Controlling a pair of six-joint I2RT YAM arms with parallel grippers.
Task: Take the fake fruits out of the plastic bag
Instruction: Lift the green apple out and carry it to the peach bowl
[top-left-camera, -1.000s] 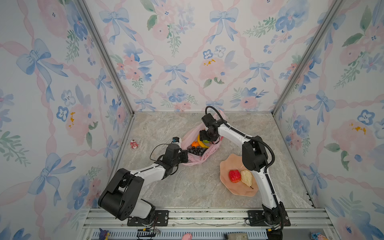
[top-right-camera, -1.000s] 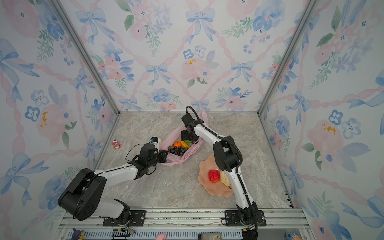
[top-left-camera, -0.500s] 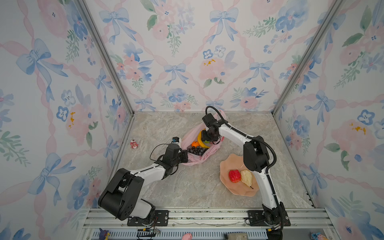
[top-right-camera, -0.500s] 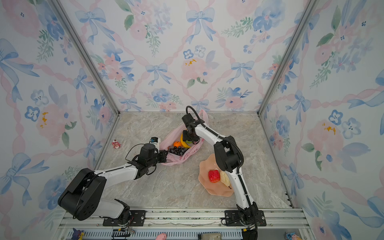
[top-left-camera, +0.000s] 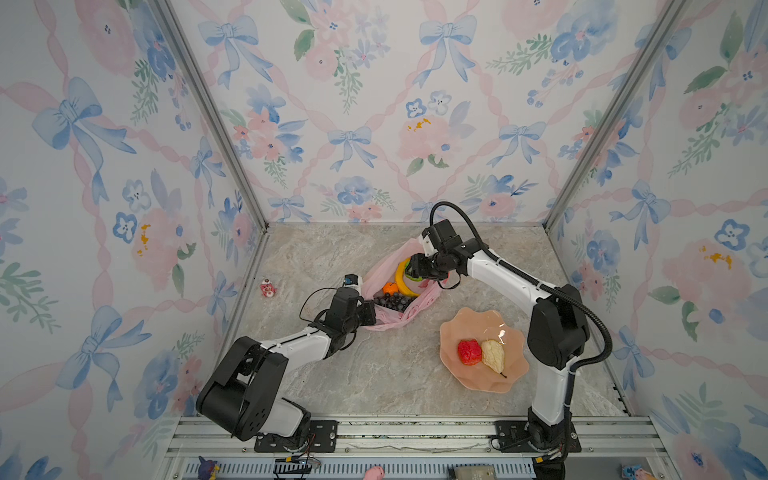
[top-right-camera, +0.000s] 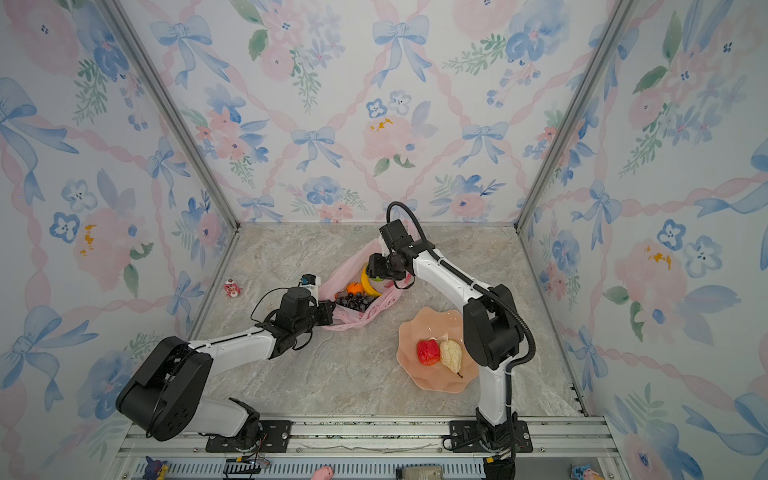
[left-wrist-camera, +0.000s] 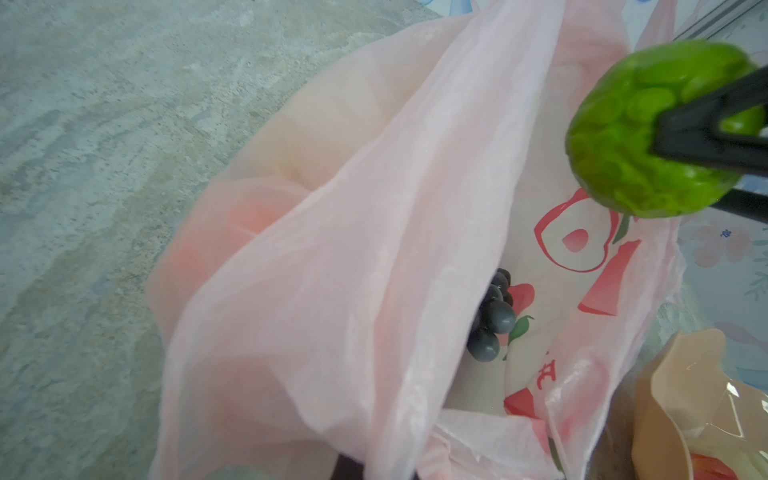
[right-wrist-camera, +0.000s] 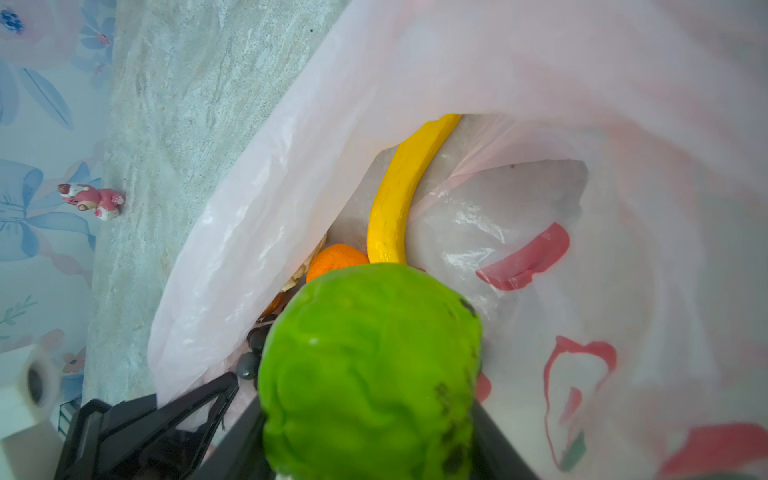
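**Top views: the right jaws have just closed on the green fruit**

At the far left, at 9 o'clock from the plastic bag (top-left-camera: 417, 306), a small figurine (top-left-camera: 267, 288) stands alone; it is not part of the task. The left gripper (top-left-camera: 370, 312) sits at the bag's 8 o'clock edge. It is closed, and as far as I can tell it pinches the thin film there, keeping the mouth open; its place is the same as one second ago.

Inside the bag, going rightward, lie the grape bunch (top-left-camera: 392, 300), an orange (top-left-camera: 390, 287) and the banana (top-left-camera: 401, 276).

The change is at the bag's 1 o'clock side. The right gripper (top-left-camera: 417, 269) has risen, and its jaws have narrowed and now clamp the green fruit (right-wrist-camera: 370, 374). The left wrist view shows a black finger (left-wrist-camera: 706, 124) pressed across this fruit, which seems to sit just over the bag's rim. I judge that the grasp is made and the lift out has begun.

At 4 o'clock from the bag is the plate (top-left-camera: 457, 330), well apart from the right gripper. It carries a red fruit (top-left-camera: 469, 352) and a pear (top-left-camera: 493, 356), touching each other. So two fruits are out, and several remain inside.
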